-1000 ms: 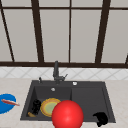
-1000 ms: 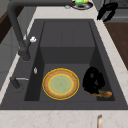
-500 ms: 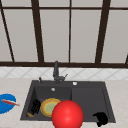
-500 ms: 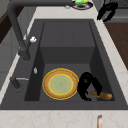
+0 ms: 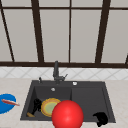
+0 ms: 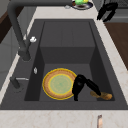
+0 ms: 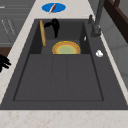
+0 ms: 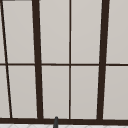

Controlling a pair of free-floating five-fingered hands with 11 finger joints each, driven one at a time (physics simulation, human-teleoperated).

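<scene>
My left hand (image 5: 37, 105) hangs inside the sink's left basin (image 5: 62, 93), fingers loosely spread and pointing down. It sits just beside a yellow plate with a green centre (image 5: 49, 107) that lies on the basin floor. In the left side view this hand (image 6: 80, 85) is at the plate's (image 6: 59, 83) edge, and one part of it reaches toward a wooden utensil (image 6: 101, 95). That utensil (image 7: 43, 32) leans against the basin's wall next to the hand (image 7: 53, 25). My right hand (image 5: 101, 118) hovers open over the sink's front right corner.
A large red ball (image 5: 67, 115) stands in the foreground at the sink's front edge. A blue plate (image 5: 6, 103) with a small utensil lies on the left counter. The black faucet (image 5: 56, 71) rises behind the basin. A dish with green food (image 6: 81, 3) sits on the far counter.
Inside the basin my left hand has shifted from the wooden utensil toward the yellow plate and lowered its fingers. My right hand has stayed where it was.
</scene>
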